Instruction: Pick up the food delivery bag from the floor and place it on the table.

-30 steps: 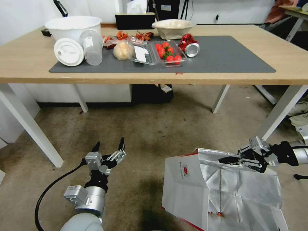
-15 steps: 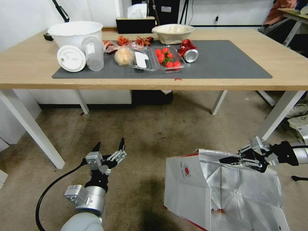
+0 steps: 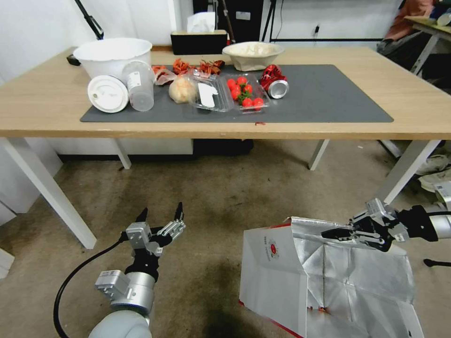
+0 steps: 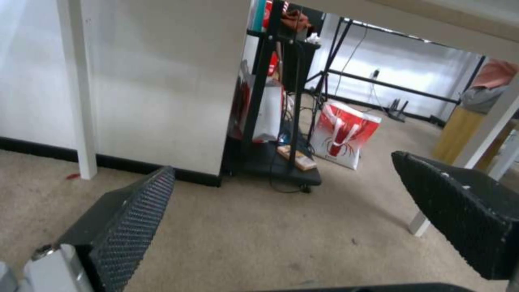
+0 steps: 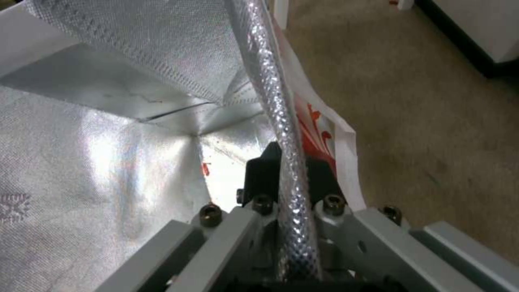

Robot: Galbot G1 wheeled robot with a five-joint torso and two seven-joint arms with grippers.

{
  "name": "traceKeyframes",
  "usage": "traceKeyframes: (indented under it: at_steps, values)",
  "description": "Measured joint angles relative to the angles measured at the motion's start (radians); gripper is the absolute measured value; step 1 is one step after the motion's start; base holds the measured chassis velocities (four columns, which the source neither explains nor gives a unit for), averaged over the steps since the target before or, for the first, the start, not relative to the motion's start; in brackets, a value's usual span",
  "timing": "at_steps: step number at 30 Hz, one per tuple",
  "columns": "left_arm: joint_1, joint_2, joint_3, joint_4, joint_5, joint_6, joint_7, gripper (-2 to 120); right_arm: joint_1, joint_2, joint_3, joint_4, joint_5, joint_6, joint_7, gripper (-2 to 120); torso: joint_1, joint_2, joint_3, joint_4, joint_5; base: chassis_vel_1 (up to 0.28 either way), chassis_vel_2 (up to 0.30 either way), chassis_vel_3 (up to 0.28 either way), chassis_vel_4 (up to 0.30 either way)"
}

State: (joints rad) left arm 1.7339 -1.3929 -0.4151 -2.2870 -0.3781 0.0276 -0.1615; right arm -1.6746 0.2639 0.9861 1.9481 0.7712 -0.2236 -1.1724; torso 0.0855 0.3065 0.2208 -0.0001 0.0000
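Food delivery bag (image 3: 282,267): a white paper bag with a small round red logo, red side edges and crinkled silver lining is seen low at the robot's right front, mouth open upward; whether its base touches the carpet cannot be told.
Bag rim: the foil-lined upper edge is pinched between closed fingers, as seen in the right wrist view, where the folded edge runs straight through the jaws.
Right gripper (image 3: 334,233): it is clamped on the bag's far rim, the arm reaching in from the right.
Left gripper (image 3: 159,215): it is held above the carpet to the left of the bag and well apart from it, with fingers spread wide and nothing between them.
Floor (image 3: 225,188): stained beige-brown carpet is spread under the bag and the table.
Table (image 3: 423,108): a light-wood top on white legs stands beyond the bag, with a dark grey mat (image 3: 329,98) laid on it.
On and beside the mat: a white bowl (image 3: 112,54), a clear cup (image 3: 139,85), a tray of tomatoes (image 3: 245,91) and a crushed red can (image 3: 275,82) are spread from the left to just right of the centre.
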Motion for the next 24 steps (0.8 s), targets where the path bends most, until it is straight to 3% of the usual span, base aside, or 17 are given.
traceKeyframes:
  at_steps: [24]
  values:
    - [-0.005,-0.005,0.003,0.005,0.000,0.003,-0.003,100,0.003,-0.012,0.002,0.001,0.006,-0.002,0.001,0,0.028,0.093,0.065,0.0001,0.0000,0.000,0.000,0.000,0.000]
